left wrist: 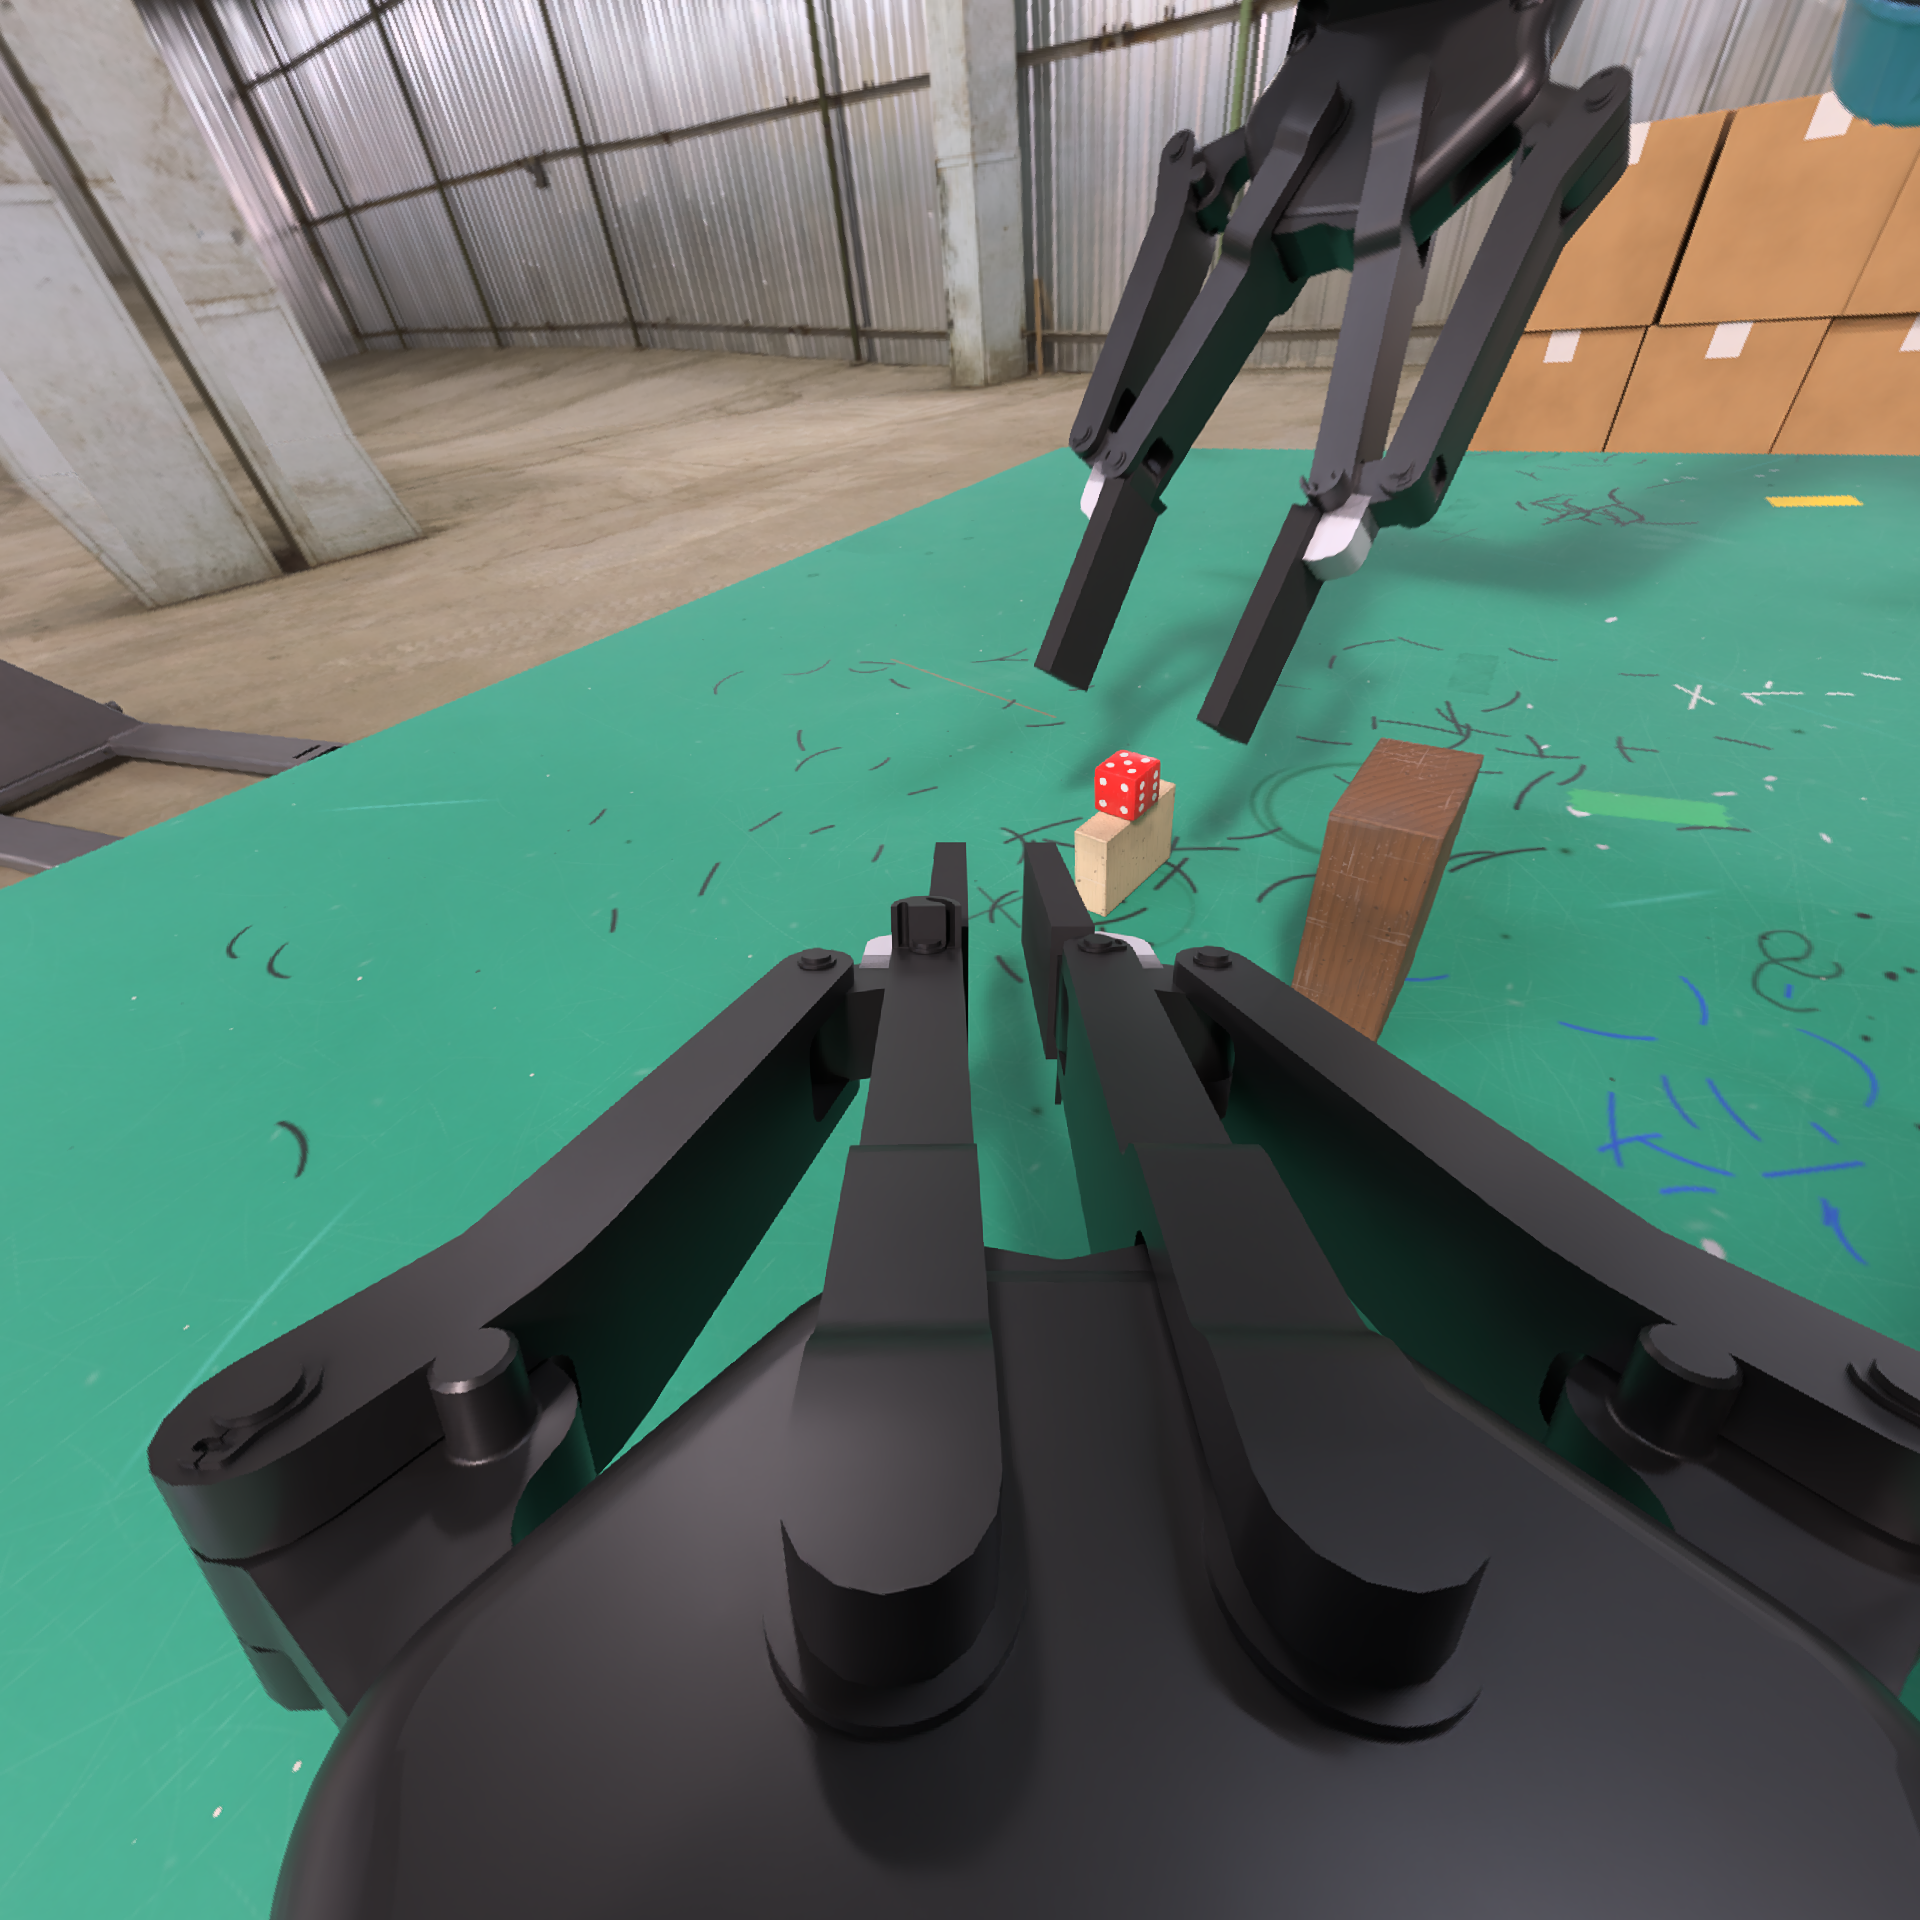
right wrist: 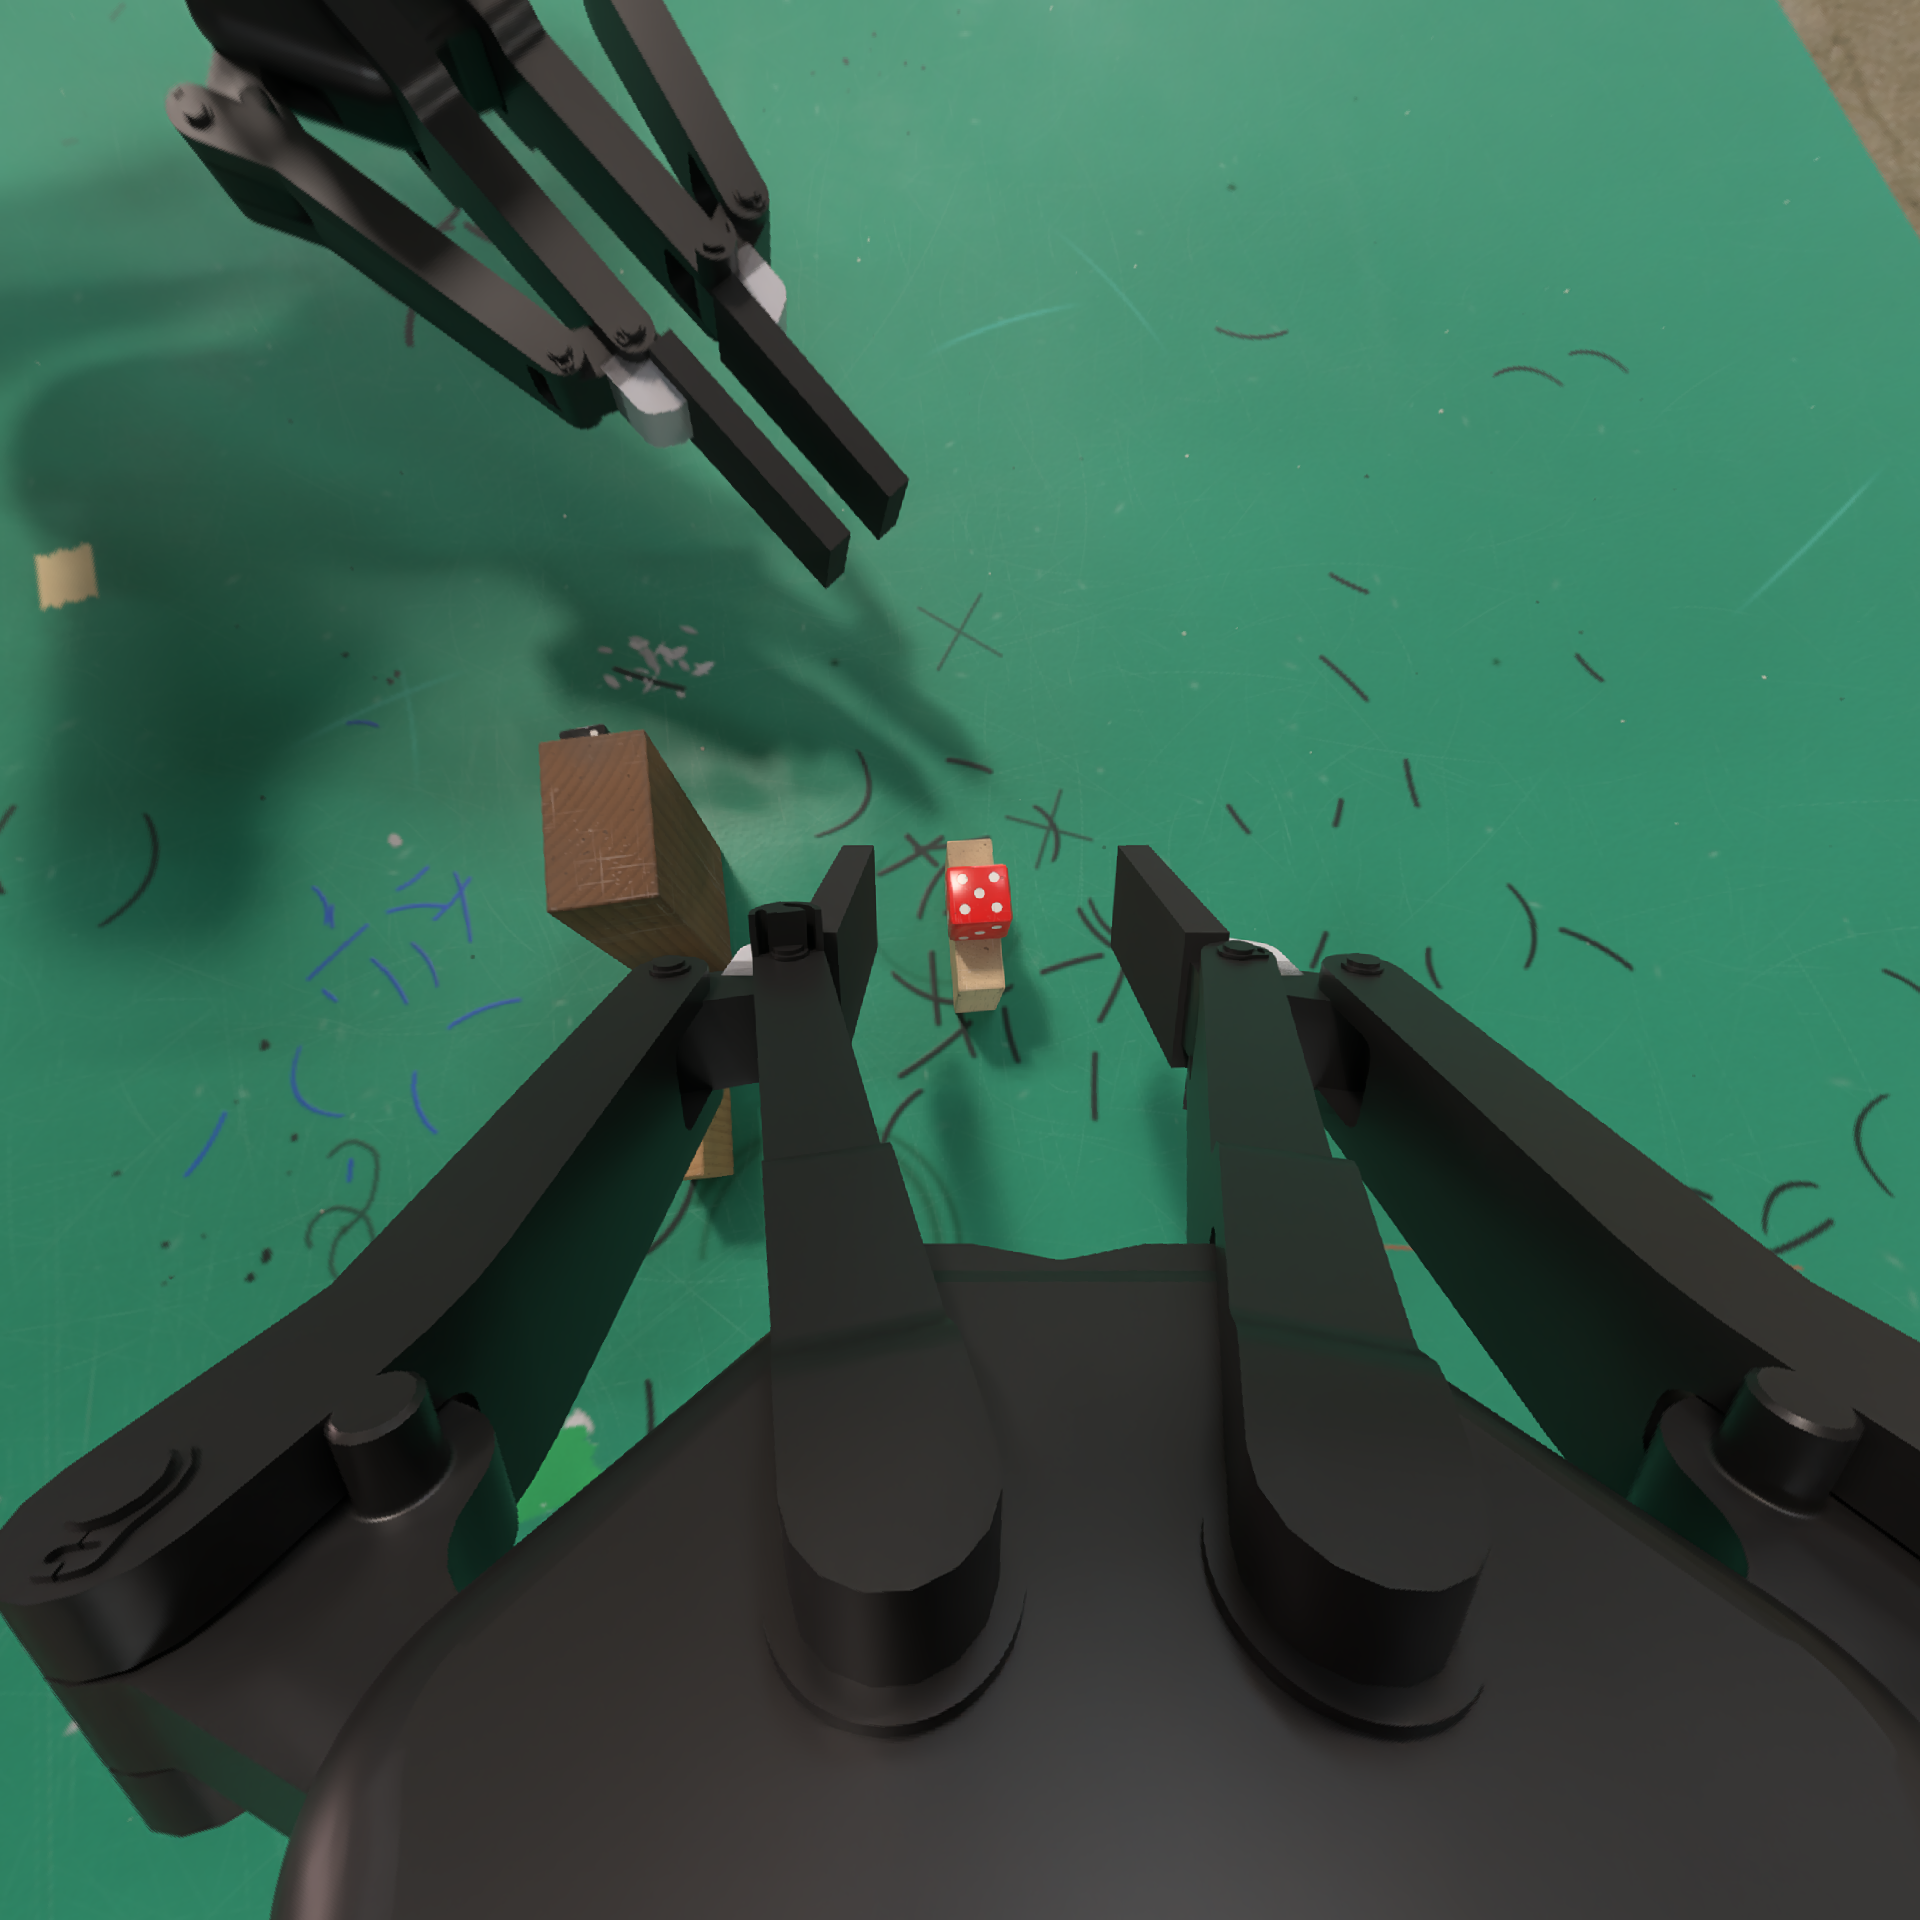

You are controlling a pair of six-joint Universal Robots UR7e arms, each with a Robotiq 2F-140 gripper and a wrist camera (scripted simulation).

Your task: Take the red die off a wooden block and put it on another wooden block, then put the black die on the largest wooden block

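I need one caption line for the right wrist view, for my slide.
Right gripper, fingers open, above the red die on a pale wooden block, beside a brown block.

Red die point(left wrist: 1126, 783) white-dotted; pale block point(left wrist: 1122, 858); green table point(left wrist: 520, 987).

A green desk point(left wrist: 520, 1039) is lying scuffed with black and blue pen marks; a strip of yellow tape point(left wrist: 1813, 502) is sitting near its far edge, with a green patch point(left wrist: 1652, 808) closer in; a scrap of beige tape point(right wrist: 67, 575) is sticking to the surface; stacked cardboard boxes point(left wrist: 1714, 312) are standing behind, beside a corrugated metal wall point(left wrist: 623, 156) and concrete floor point(left wrist: 520, 468).
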